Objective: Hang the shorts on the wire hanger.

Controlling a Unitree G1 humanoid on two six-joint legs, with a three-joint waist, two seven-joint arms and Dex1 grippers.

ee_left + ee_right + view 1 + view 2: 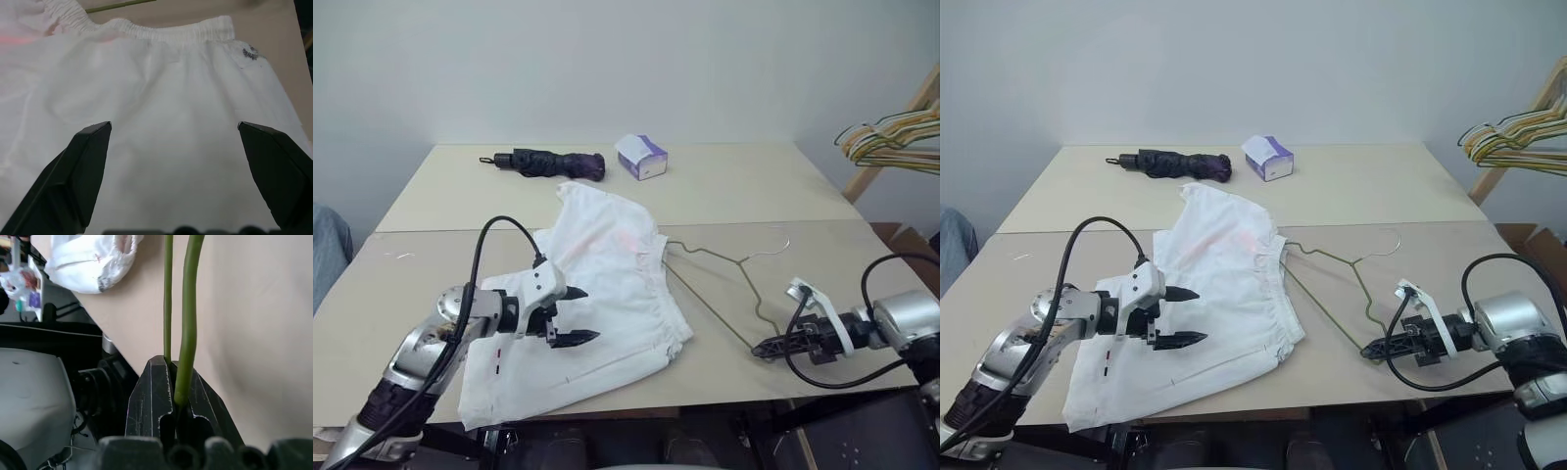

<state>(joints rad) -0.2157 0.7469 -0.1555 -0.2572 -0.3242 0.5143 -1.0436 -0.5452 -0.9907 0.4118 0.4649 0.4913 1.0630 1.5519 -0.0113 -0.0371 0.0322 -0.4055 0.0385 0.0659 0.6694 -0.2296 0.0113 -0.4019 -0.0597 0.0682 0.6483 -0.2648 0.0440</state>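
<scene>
The left gripper [573, 316] hovers wide open over the rumpled white shorts [597, 294] at table centre, while at four o'clock the right gripper [766, 348] pinches the thin green wire hanger's [729, 294] near corner.

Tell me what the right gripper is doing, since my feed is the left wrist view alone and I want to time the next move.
Observer: The right gripper is shut on the wire hanger, pinching its near corner.
Operator: Is the hanger inside the shorts yet?
Observer: One end of the hanger lies at the waistband of the shorts; whether it has gone inside, I cannot tell.
Operator: And where does my left gripper sit?
Observer: The left gripper hangs open over the shorts, holding no cloth.
</scene>
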